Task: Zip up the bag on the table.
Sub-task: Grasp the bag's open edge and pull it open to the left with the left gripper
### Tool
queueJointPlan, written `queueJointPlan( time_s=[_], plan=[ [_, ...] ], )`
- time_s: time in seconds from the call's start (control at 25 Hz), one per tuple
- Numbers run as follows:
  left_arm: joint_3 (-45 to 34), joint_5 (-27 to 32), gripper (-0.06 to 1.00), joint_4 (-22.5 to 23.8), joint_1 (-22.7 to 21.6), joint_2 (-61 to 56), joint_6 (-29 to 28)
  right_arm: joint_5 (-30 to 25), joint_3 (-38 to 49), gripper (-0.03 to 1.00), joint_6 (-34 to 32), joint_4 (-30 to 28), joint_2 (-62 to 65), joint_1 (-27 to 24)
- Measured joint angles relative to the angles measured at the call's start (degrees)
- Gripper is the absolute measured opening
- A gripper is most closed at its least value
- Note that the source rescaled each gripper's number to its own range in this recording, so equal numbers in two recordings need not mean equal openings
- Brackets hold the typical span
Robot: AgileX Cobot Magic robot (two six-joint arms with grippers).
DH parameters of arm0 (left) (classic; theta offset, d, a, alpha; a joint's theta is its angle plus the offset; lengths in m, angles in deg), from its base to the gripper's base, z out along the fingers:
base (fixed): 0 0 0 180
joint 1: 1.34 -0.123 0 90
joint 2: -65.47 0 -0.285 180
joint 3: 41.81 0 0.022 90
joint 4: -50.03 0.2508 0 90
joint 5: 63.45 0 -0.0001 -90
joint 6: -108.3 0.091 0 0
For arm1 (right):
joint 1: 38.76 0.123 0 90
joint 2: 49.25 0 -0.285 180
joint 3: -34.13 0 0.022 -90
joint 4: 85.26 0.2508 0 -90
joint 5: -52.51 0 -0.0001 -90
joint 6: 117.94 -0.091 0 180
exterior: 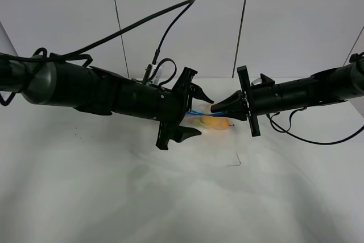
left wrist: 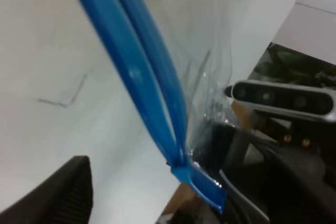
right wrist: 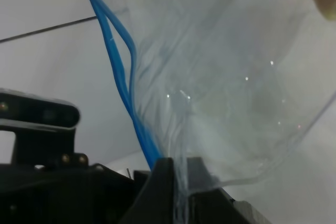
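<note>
White tabletop (exterior: 114, 197), grey panelled wall behind. The bag (exterior: 216, 122) is between the two arms. The right claw (exterior: 216, 108) is clamped on clear plastic beside the blue zip strip (left wrist: 131, 72). The left claw (exterior: 206, 115) stands spread wide. The strip's tracks gape, so a misaligned pinch could skip the seal or tug the bag free.

grey panelled wall (exterior: 296, 21); dark seams (exterior: 241, 24)

Left arm (exterior: 102, 92): reaches in from left edge toward far middle of worktop, held low. Wrist rolled, one finger toward far edge, other toward near edge. Left gripper (exterior: 197, 112): jaws spread wide.
Right arm (exterior: 307, 89): comes in from right edge, near level. Right gripper (exterior: 216, 107): tip just beside left gripper, fingers pinched together on bag (right wrist: 220, 77) edge.
</note>
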Motion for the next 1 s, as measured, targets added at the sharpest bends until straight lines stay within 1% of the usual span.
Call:
queueJointPlan(
  time_s=[0.2, 0.28, 0.48, 0.56, 0.88, 1.0],
  plan=[
    [0.1, -1.1, 0.81, -0.4, 0.1, 0.8, -0.1, 0.0, 0.0, 0.00, 0.0, 0.0, 0.0, 0.0],
    [0.1, -1.6, 0.78, -0.4, 0.1, 1.0, -0.8, 0.0, 0.0, 0.00, 0.0, -0.1, 0.0, 0.0],
    [0.1, -2.5, 0.76, -0.6, 0.1, 1.1, -4.7, 0.0, 0.0, 0.00, 0.0, -0.1, 0.0, 0.0],
    [0.1, -2.9, 0.72, -0.6, 0.1, 1.1, -5.7, 0.0, 0.0, 0.00, 0.0, -0.1, 0.0, 0.0],
    [0.1, -3.1, 0.41, -0.8, 0.1, 1.1, -6.4, 0.0, 0.0, 0.00, 0.0, -0.5, 0.0, 0.0],
    [0.1, -3.0, 0.29, -0.9, 0.1, 1.1, -7.9, 0.0, 0.0, 0.00, 0.0, -0.7, 0.0, 0.0]
  ],
)
